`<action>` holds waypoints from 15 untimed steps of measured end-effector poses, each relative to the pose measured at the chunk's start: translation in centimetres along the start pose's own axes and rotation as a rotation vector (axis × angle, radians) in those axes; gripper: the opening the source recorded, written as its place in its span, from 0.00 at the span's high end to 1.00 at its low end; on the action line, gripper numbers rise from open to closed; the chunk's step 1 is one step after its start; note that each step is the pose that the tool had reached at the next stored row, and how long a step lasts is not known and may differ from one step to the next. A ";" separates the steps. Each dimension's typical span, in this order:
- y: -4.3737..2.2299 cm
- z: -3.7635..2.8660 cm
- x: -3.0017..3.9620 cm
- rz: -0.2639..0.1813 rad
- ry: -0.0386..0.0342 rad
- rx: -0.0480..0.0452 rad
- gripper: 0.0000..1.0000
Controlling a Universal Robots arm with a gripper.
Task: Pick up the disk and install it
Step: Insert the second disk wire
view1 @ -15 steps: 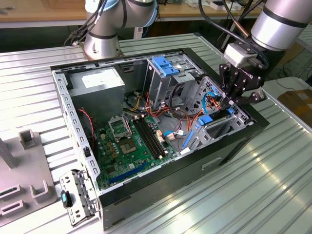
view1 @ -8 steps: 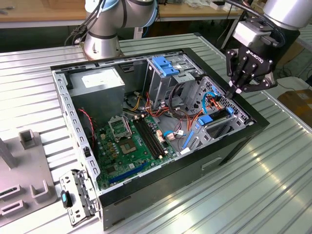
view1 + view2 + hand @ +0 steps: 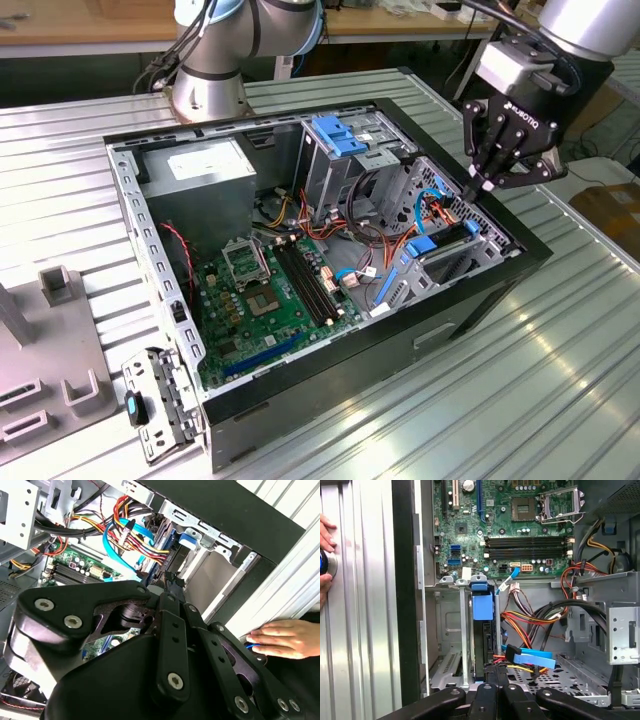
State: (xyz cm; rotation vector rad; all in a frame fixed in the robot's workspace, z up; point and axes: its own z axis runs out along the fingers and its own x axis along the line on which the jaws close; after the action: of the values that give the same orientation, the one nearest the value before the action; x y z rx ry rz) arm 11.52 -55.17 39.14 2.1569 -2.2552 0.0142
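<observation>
The claw [image 3: 487,183], fingers drawn together and gripping nothing, hovers over the open computer case [image 3: 480,290] at the exterior view's right. Directly beneath its tips, the disk [image 3: 482,630] stands on edge in the drive bay, blue bracket showing. A person's hand [image 3: 285,639] rests on the ribbed surface [image 3: 560,380] beside the case.

The exterior view looks down at an angle on the whole open computer case [image 3: 300,250], arm at its far right. Both wrist views sit close above the case's drive-bay end, sharing motherboard [image 3: 520,530] and cables.
</observation>
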 end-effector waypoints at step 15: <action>1.37 0.01 -1.53 0.000 0.0110 -0.0031 0.89</action>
State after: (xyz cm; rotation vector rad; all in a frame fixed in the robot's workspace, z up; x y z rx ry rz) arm 10.22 -53.58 39.11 2.1498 -2.2479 0.0225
